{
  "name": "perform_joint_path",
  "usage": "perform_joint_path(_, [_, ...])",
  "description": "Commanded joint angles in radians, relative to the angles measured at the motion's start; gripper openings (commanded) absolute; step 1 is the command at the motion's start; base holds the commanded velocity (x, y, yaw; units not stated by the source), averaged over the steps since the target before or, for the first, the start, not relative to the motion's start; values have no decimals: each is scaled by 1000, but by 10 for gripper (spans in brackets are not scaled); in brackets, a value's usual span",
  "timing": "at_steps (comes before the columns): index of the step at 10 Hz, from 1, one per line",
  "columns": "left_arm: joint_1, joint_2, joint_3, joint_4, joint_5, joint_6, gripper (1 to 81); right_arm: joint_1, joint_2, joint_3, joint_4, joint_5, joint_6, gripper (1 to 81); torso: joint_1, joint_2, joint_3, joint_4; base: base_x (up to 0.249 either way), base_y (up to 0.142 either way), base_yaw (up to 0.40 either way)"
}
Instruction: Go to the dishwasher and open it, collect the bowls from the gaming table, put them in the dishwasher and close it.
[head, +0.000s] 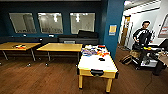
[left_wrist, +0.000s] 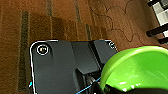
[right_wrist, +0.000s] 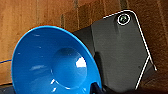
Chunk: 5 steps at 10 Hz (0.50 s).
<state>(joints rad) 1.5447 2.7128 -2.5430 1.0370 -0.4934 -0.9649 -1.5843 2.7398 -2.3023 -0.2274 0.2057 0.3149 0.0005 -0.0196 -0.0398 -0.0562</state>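
Note:
A lime green bowl (left_wrist: 136, 68) hangs above the brown wooden floor in the left wrist view, with my left gripper (left_wrist: 113, 89) shut on its rim. Over the same floor, a bright blue bowl (right_wrist: 53, 62) is tipped on its side with my right gripper (right_wrist: 96, 88) shut on its lower edge. In the head view the gaming table (head: 96, 63), white-topped with a yellowish edge, stands ahead and slightly right. Colourful items and a small dark object (head: 101, 59) lie on its far half. The dishwasher is out of view.
Two light wooden tables (head: 61, 47) (head: 17, 45) stand at the left before a dark bench and a blue wall. A blue pillar (head: 112, 27) rises behind the gaming table. A person (head: 142, 37) with a control rig stands at the right, a bag (head: 126, 59) on the floor nearby.

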Motion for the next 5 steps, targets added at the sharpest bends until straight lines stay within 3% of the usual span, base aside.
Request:
perform_joint_path(1, [-47, -25, -5, 6, 13, 6, 10, 40, -13, 14, -23, -35, -3, 10, 0, 0, 0, 0, 0, 0, -231])
perform_joint_path(5, [-45, -17, -5, 9, 26, 9, 10, 39, -12, 12, -23, -35, -3, 10, 0, 0, 0, 0, 0, 0, -315])
